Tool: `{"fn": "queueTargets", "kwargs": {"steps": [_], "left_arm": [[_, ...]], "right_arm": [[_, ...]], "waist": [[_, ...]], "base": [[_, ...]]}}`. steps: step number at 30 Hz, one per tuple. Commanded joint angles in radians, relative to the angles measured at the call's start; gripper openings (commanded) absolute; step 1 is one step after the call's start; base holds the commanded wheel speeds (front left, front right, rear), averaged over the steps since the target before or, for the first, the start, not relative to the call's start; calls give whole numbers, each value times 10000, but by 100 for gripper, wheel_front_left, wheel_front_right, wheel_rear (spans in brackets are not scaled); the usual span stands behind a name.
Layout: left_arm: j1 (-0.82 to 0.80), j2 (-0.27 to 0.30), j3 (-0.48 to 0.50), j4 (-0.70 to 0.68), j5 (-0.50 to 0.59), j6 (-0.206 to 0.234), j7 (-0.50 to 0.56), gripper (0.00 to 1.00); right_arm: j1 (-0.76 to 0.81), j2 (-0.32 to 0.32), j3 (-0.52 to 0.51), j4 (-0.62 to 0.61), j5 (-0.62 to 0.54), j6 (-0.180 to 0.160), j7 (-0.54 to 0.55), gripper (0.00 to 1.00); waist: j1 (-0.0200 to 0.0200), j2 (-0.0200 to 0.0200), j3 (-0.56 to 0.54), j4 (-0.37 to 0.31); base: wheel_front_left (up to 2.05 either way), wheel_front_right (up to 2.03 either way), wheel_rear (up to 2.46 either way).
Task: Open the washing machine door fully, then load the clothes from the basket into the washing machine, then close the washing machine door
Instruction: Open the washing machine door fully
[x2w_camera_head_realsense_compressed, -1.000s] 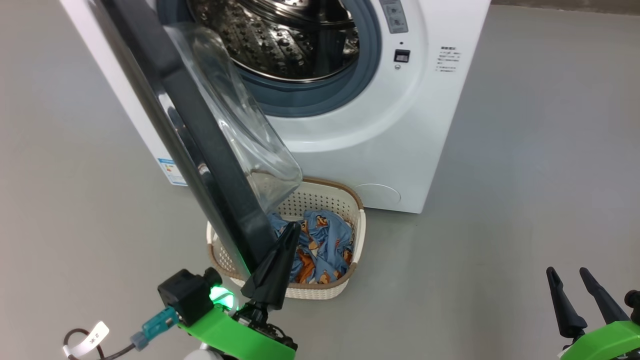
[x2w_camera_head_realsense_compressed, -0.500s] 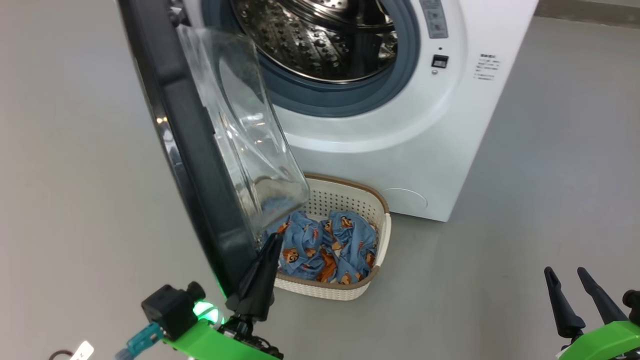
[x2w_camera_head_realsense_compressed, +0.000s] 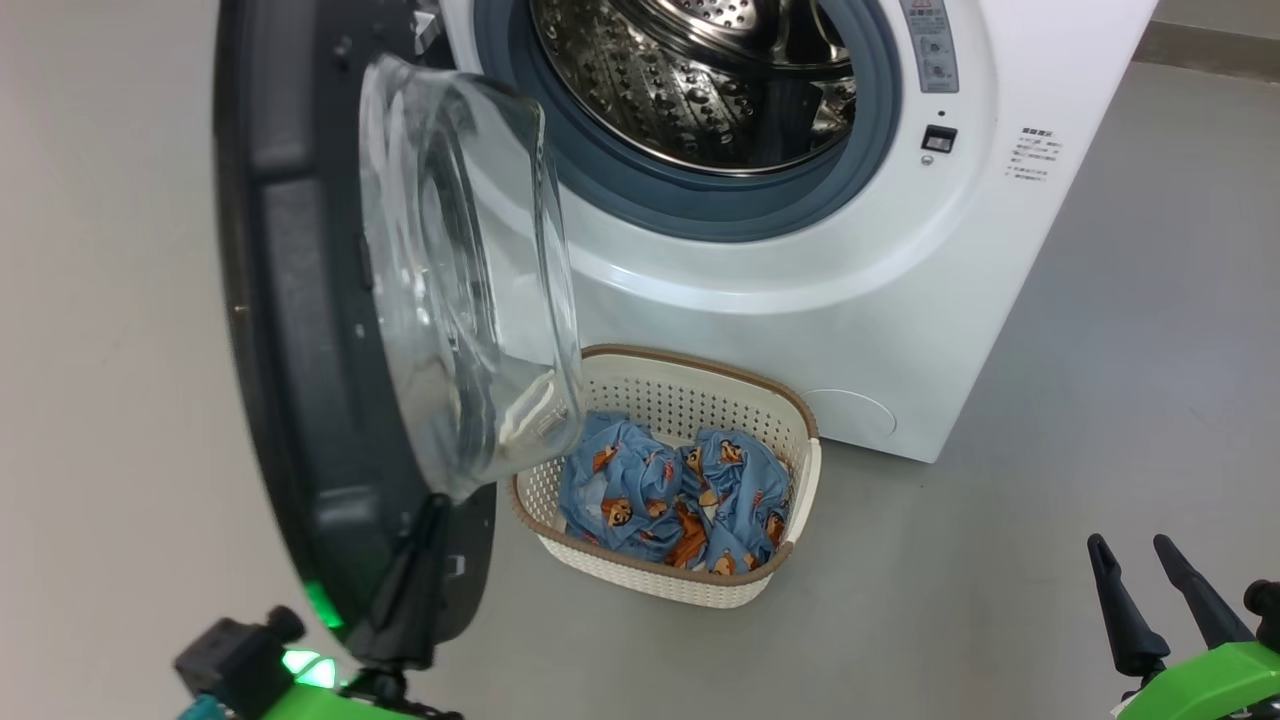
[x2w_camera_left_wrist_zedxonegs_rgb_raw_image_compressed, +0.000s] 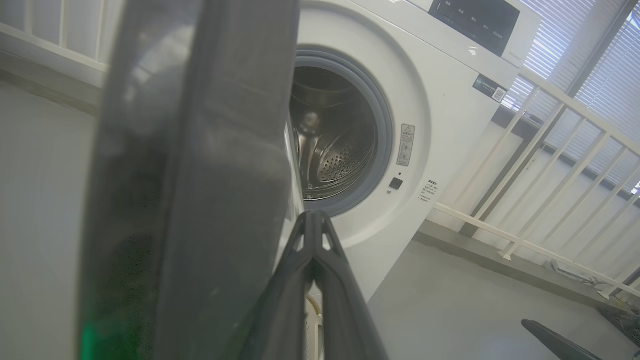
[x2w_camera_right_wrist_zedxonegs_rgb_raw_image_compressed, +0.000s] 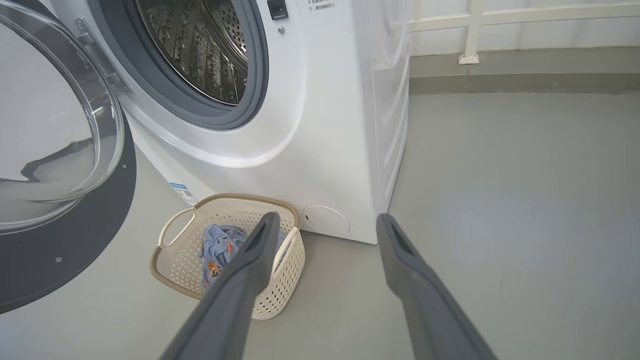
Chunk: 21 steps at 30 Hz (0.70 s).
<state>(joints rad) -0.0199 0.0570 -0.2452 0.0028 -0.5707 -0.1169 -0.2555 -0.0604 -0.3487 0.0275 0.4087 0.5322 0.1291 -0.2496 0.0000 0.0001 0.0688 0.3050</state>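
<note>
Door (x2w_camera_head_realsense_compressed: 290, 330) is hanging wide open at the left, its glass bowl bulging toward the machine. Just beside its lower rim, the left gripper (x2w_camera_head_realsense_compressed: 430, 515) is pointing up, its fingers (x2w_camera_left_wrist_zedxonegs_rgb_raw_image_compressed: 300, 280) pressing together at the tips with nothing between them. Right of the door, the basket (x2w_camera_head_realsense_compressed: 790, 440) is sitting on the floor (x2w_camera_head_realsense_compressed: 1100, 350) close against the machine's front, holding the clothes (x2w_camera_head_realsense_compressed: 680, 490) in a crumpled heap. The machine (x2w_camera_head_realsense_compressed: 800, 330) is standing behind, its drum showing. At the lower right, the right gripper (x2w_camera_head_realsense_compressed: 1132, 545) is hovering over the floor, fingers spread and holding nothing.
</note>
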Motion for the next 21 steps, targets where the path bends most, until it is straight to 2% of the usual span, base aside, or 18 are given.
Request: {"fn": "queueTargets", "kwargs": {"steps": [1,21], "left_arm": [[-115,344,702,-202,68,210,-62,0],[-794,1001,3653,584,534,244,-63,0]], "right_arm": [[20,-228,269,-216,-54,16,-122,100],[-191,-299,320,-297,-115,16,-122,100]], "waist": [[0,-1,18,82],[0,-1,488,124]], "base": [[0,0,0],[0,0,0]]}}
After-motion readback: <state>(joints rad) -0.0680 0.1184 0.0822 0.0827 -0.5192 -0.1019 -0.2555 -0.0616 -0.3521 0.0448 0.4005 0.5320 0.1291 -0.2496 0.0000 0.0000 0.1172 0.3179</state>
